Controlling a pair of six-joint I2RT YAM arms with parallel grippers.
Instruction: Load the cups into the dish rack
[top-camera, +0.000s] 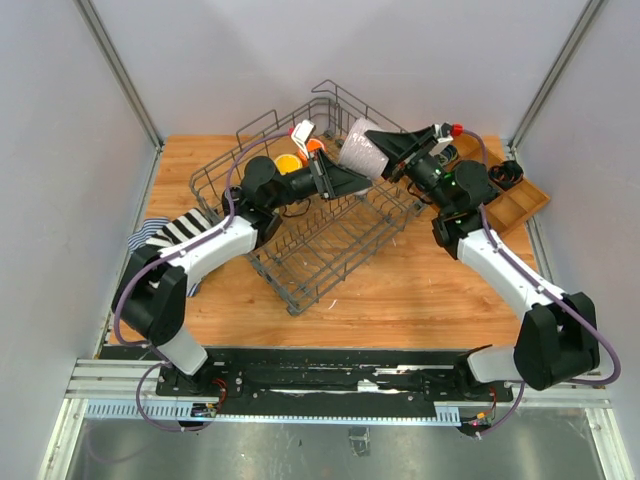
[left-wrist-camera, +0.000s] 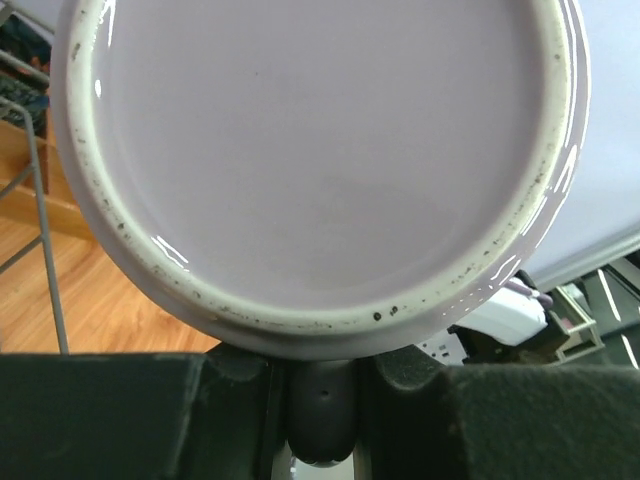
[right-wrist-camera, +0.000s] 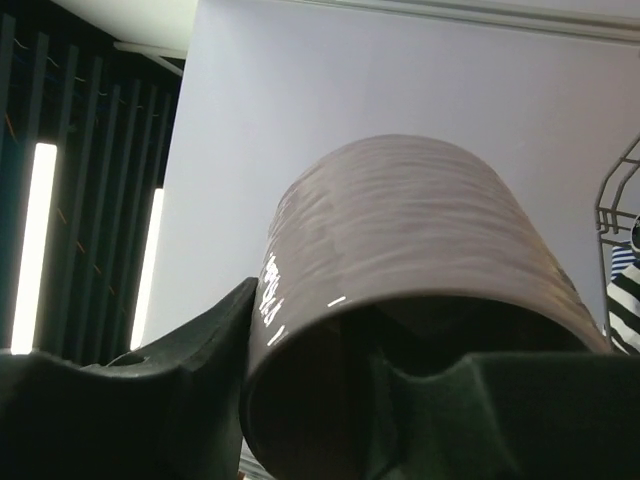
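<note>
1. Top view: the lavender-grey mug (top-camera: 362, 148) hung over the dish rack's (top-camera: 310, 265) far right corner, between both arms.
2. Only the left wrist view showed its handle (left-wrist-camera: 320, 430) pinched in the nearly closed left jaws.
3. Right wrist view: the right jaws straddled the mug's wall. Loose, but opening or not, couldn't tell.

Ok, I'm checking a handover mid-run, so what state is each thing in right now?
lavender-grey mug: in the air above the rack, on its side, between both claws.
left claw: shut on the mug at its base end, likely on the handle.
right claw: fingers straddle the mug's rim; loose, but opening or not, cannot tell.
dish rack: upright, turned diagonally.
orange mug: inside the rack, partly hidden by the left arm.
</note>
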